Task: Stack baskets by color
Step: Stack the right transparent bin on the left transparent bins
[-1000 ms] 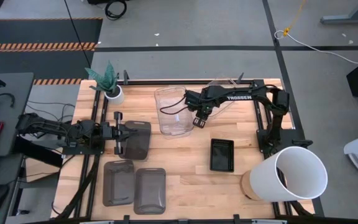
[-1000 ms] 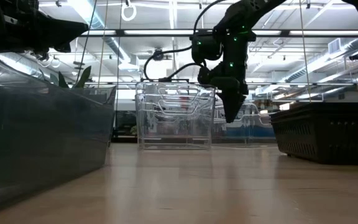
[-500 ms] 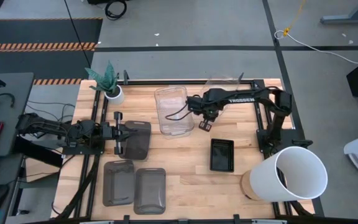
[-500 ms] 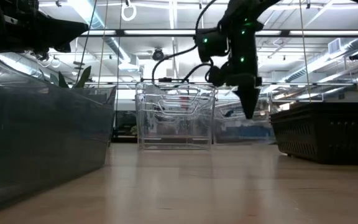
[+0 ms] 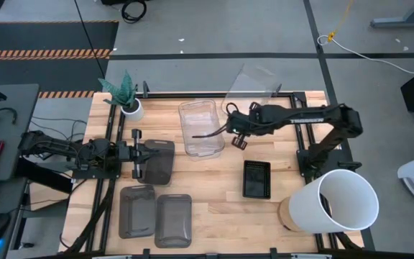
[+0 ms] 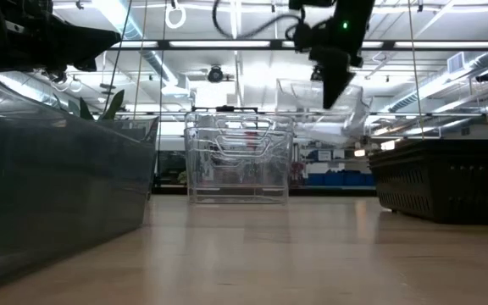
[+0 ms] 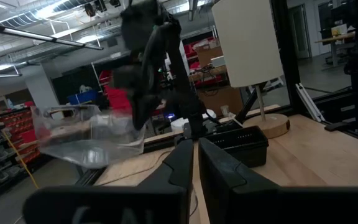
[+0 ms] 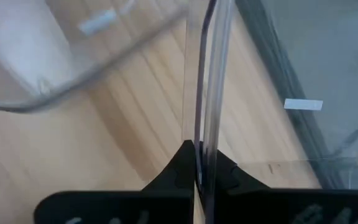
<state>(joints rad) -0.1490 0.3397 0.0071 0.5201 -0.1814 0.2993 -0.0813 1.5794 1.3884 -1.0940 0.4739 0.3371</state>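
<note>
Overhead, right tool (image 5: 238,134) grips one clear basket (image 5: 254,81); three dark grey baskets (image 5: 173,220), one black basket (image 5: 256,179).

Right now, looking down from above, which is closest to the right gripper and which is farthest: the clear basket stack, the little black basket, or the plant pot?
From the right gripper:
1. Clear basket stack, right beside it.
2. Black basket, toward the front edge.
3. Plant pot, at the far back corner on the left arm's side.

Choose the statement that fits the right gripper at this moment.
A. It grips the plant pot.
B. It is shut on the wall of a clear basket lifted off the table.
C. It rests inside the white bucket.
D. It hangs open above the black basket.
B: the right gripper is shut on the thin wall of a clear basket, which hangs tilted above the table in the low view.
</note>
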